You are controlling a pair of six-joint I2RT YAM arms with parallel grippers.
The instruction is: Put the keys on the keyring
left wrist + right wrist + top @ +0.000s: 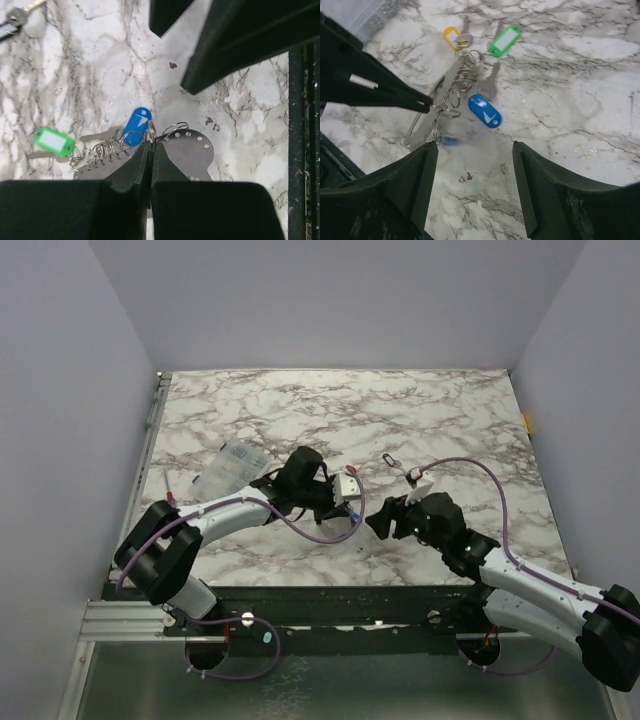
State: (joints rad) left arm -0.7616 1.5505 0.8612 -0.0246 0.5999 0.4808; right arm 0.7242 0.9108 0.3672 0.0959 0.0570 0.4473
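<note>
- My left gripper [151,146] is clamped fully shut. Its tips pinch a wire loop of the keyring [100,154] in the near half of the desk [450,420], about midway between the left and right edges.
- My right gripper [475,147] hangs just to the right of that pinch with its jaws spread wide. It has hold of nothing, and bare marble shows in the gap.
- The keyring's coils hang strung out above the marble. A flat metal plate [192,150] dotted with small holes sits right beside the left fingertips.
- The blue key [485,111] lies just beside the pinched loop, with one wire ring overlapping the end of its tag. I cannot tell whether it is threaded on.
- The green key [505,40] and the yellow key [452,37] rest at the other end of the coils from the pinch, their metal blades pointing away from the rings. From here I cannot tell whether either is on the ring.
- A clear plastic box [230,468] sits toward the desk's left edge, beside my left arm and well apart from the keys.
</note>
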